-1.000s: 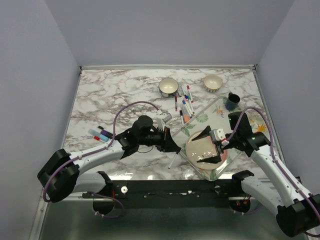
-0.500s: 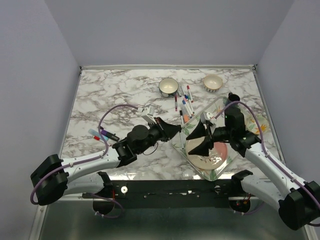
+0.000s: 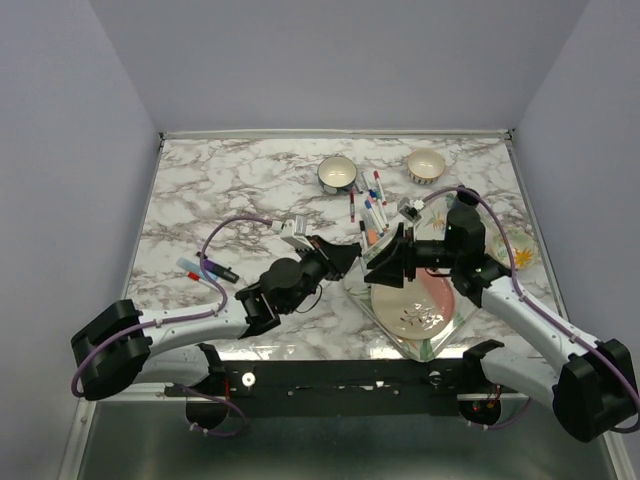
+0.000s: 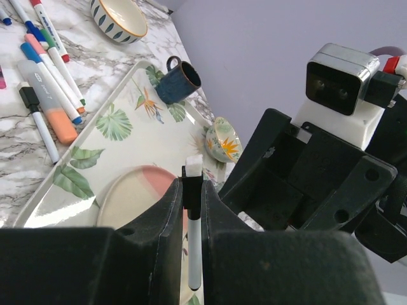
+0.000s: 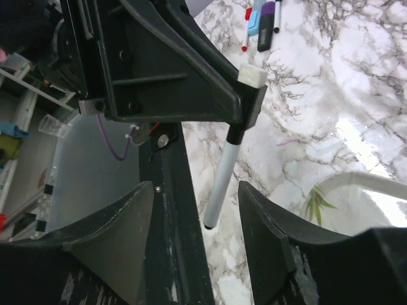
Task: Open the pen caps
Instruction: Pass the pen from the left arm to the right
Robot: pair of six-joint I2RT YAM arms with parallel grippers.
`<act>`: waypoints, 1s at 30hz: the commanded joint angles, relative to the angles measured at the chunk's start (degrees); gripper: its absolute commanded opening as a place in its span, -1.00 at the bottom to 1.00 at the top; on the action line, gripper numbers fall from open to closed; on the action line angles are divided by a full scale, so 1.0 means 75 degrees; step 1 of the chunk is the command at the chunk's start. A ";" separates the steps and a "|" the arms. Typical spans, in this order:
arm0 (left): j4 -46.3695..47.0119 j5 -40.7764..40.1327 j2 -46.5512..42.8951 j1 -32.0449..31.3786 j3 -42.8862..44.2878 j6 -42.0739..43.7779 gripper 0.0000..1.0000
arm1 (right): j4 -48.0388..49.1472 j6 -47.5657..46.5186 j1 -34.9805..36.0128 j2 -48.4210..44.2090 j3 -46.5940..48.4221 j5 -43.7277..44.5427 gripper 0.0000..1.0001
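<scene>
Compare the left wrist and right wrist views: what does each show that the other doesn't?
Only the left wrist: the leaf-print tray, blue mug, floral bowl, pink plate and the loose pens beside the tray. Only the right wrist: four markers far off. Both: the held pen down to its black end, the right gripper, jaws open and apart from it, and the left gripper, jaws shut on that pen.

Left arm [image 3: 190, 325] and right arm [image 3: 535, 320]: white links, black joints, purple cable [image 3: 240, 220] looped along each. Fingers [image 4: 152, 235] black, wedge-shaped; silver camera box [image 4: 337, 77] on wrist, maybe a red-tipped plug.
</scene>
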 commanded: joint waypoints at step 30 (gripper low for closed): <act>-0.0010 0.0026 0.0373 -0.0282 0.0573 0.0798 0.06 | -0.0116 -0.0380 0.0352 0.0498 0.0280 -0.0049 -0.99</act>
